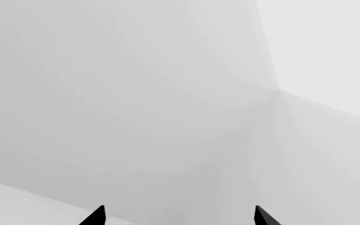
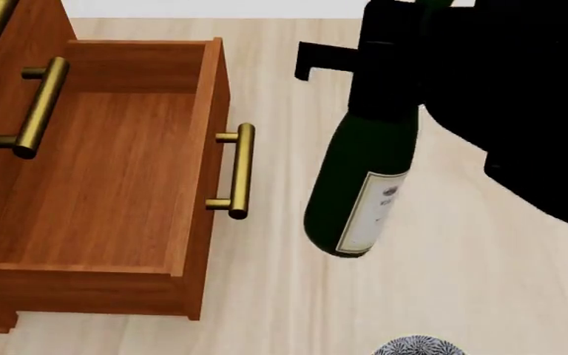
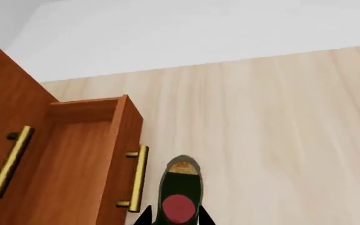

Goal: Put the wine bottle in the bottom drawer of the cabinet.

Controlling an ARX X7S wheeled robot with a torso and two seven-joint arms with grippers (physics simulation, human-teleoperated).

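We've got the right gripper [image 2: 387, 74] clamped on the wine bottle [image 2: 361, 177] neck, dangling beside the open bottom drawer [image 2: 106, 170]; left gripper [image 1: 180, 216] spread, holding nothing.

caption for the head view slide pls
Right end effector holds the wine bottle beside the open bottom drawer.

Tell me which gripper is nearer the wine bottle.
Right. The right gripper is closed on the wine bottle; the left gripper faces only blank grey surfaces, no bottle in sight.
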